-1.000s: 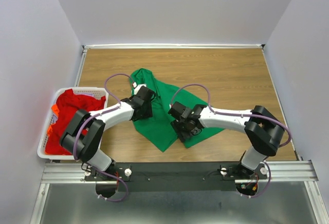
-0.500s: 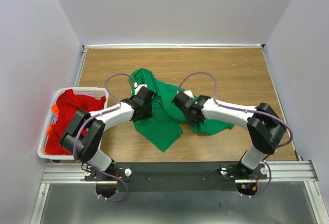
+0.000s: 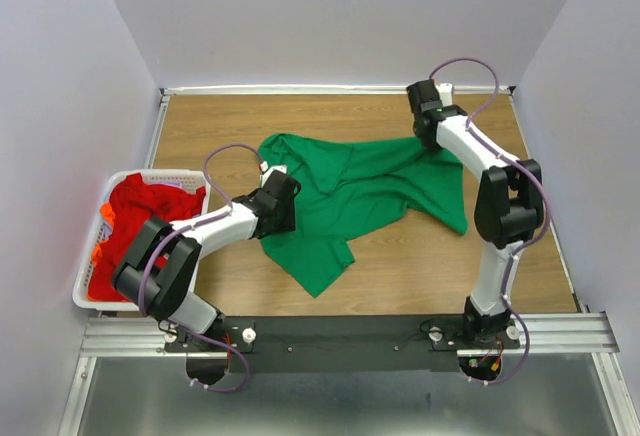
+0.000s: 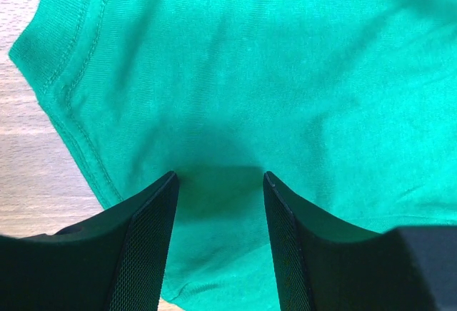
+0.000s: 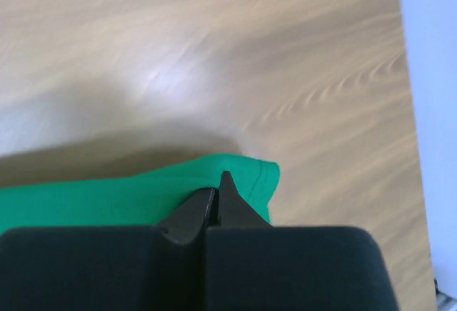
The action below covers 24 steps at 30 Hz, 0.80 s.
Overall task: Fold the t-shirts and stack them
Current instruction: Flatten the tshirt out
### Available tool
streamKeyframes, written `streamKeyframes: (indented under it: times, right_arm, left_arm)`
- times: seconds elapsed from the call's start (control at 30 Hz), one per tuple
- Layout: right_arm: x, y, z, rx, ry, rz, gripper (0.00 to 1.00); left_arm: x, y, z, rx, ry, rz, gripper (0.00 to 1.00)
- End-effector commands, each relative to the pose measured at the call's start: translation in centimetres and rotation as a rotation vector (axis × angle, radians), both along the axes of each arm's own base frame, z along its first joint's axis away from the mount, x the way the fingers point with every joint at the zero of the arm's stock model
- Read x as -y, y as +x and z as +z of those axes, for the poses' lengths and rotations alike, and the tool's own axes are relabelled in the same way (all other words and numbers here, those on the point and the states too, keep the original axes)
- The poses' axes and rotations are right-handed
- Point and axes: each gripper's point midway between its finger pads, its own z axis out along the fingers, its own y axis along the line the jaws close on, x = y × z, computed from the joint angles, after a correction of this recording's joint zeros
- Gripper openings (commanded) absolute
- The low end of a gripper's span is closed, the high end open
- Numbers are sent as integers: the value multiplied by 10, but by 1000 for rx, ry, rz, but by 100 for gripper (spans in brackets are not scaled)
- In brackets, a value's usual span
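Pinches a hem edge of the green t-shirt [image 3: 350, 181] in the right gripper [image 5: 216, 195], jaws pressed together on the cloth, and holds it out by the far right corner of the tabletop [image 3: 470, 266] — likely to stretch the rumpled shirt flat across the middle before any fold. Sets the left gripper [image 4: 219, 177], jaws spread and empty, low over the shirt's left part — probably as an anchor against that pull, though contact cannot be told. Finds the red t-shirts [image 3: 140, 216] heaped in the white basket [image 3: 88, 266] at the near left edge, not yet folded.
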Motion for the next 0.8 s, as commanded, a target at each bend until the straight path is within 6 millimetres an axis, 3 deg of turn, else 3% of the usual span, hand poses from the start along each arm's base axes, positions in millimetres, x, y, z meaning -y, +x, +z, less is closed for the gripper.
streamKeyframes:
  times: [0.0, 0.07, 0.1, 0.13, 0.27, 0.37, 0.4, 0.5, 0.53, 0.57, 0.6, 0.63, 0.77]
  right_arm:
    - [52, 46, -5, 54, -48, -100, 1]
    - [67, 71, 3, 92, -40, -119, 3]
    - [71, 79, -11, 70, -48, -121, 5]
    - [75, 96, 6, 124, -45, -132, 12]
    - [91, 122, 12, 158, -81, -154, 34]
    - [100, 124, 19, 175, -68, -166, 48]
    - [99, 121, 17, 167, -60, -160, 51]
    - [75, 109, 36, 201, 93, -94, 63]
    - [69, 90, 14, 141, 130, -86, 65]
    - [58, 81, 9, 125, 198, -61, 66]
    - [52, 68, 23, 150, 249, -64, 66]
    - [48, 49, 0, 88, 274, -54, 66]
    - [-4, 12, -19, -16, 484, 120, 66]
  left_arm:
    - [-18, -42, -28, -155, 58, -31, 59]
    - [-17, -42, -27, -151, 53, -34, 59]
    - [-17, -42, -27, -150, 52, -34, 59]
    - [-17, -43, -26, -149, 50, -36, 59]
    - [-17, -44, -25, -147, 45, -37, 59]
    - [-18, -46, -24, -148, 45, -32, 59]
    - [-19, -46, -23, -147, 43, -24, 59]
    - [-17, -41, -13, -120, 30, -11, 61]
    - [-15, -35, -3, -96, 19, -8, 63]
    - [-13, -31, 2, -81, 16, -5, 64]
    - [-11, -27, 8, -65, 10, -5, 66]
    - [-6, -15, 22, -26, -2, 1, 67]
    - [5, 12, 43, 50, -29, 2, 68]
